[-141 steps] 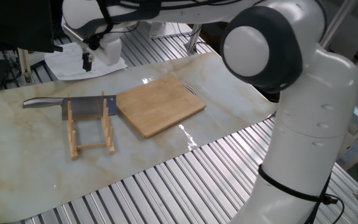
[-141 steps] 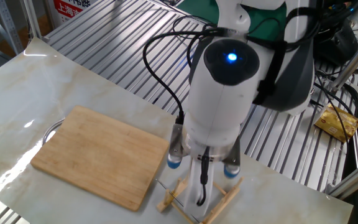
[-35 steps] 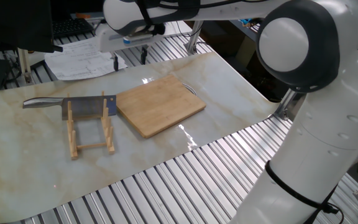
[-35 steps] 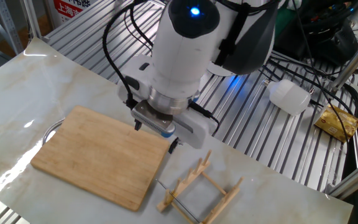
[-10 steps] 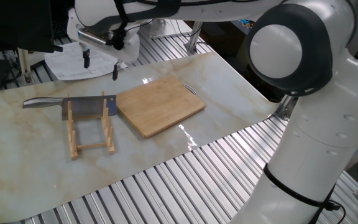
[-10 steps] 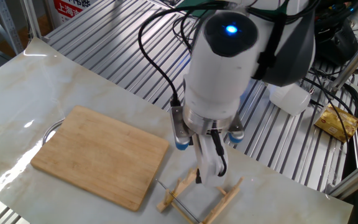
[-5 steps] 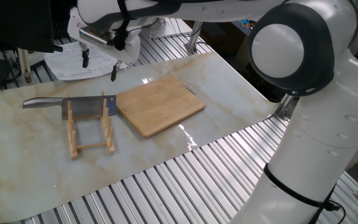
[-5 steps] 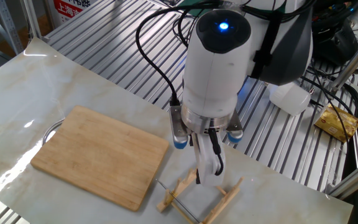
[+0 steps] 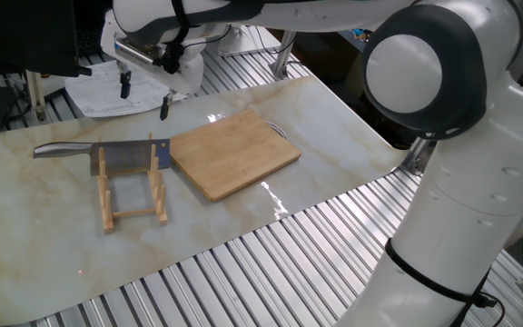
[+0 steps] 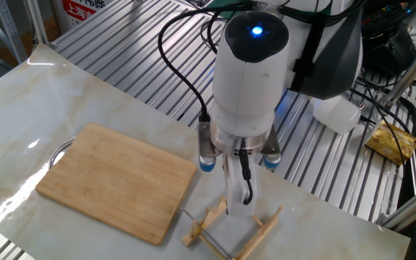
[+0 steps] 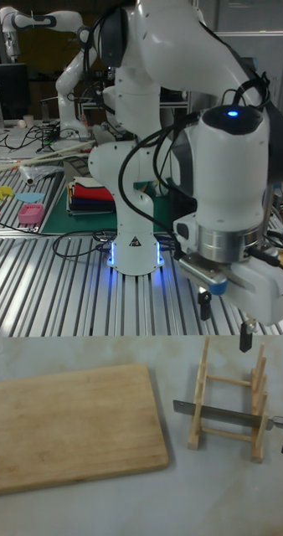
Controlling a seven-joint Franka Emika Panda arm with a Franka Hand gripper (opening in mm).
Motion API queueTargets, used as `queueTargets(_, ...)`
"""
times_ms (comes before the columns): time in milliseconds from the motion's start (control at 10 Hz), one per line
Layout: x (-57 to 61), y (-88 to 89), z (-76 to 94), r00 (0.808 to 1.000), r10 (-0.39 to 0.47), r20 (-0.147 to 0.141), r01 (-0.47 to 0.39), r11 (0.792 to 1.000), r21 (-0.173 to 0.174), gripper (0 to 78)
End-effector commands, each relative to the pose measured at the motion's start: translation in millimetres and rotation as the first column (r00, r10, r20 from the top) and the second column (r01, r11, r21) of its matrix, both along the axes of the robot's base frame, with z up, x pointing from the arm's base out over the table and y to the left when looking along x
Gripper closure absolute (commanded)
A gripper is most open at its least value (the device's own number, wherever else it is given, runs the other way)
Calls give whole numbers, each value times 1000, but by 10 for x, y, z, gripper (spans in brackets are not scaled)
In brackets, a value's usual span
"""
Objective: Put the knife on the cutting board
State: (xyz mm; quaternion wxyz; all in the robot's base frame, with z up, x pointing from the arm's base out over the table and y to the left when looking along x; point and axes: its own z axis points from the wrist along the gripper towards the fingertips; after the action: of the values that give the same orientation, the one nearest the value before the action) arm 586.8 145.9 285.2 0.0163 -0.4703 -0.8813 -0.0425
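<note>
The knife (image 9: 125,157) stands on edge across the slots of a wooden peg rack (image 9: 134,186), its silver handle (image 9: 62,150) pointing left. In the tall fixed view the knife (image 11: 229,412) shows edge-on as a thin grey bar through the rack (image 11: 232,402). The cutting board (image 9: 234,154) lies flat just right of the rack, its metal loop on the far edge, with nothing on it. My gripper (image 9: 143,96) hangs open and empty in the air behind the rack, well above the knife. Its two dark fingertips (image 11: 205,306) are spread apart. In the other fixed view the wrist hides them.
Loose papers (image 9: 116,91) lie on the slatted metal bench behind the marble slab. A white bottle (image 10: 334,112) and a yellow packet (image 10: 392,141) sit on the slats beside the arm's base. The slab's front edge (image 9: 243,236) runs close to the rack and board.
The gripper has turned slightly and eased a little toward the rack, and has opened. Knife, rack and board have not moved.
</note>
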Motion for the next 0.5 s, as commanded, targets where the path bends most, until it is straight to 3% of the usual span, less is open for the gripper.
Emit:
queueTargets(100,86,133,-151,998,-64,2,64,998,-4,1)
queueTargets(500,255,217,-383,991,-133,1,133,991,-9,1)
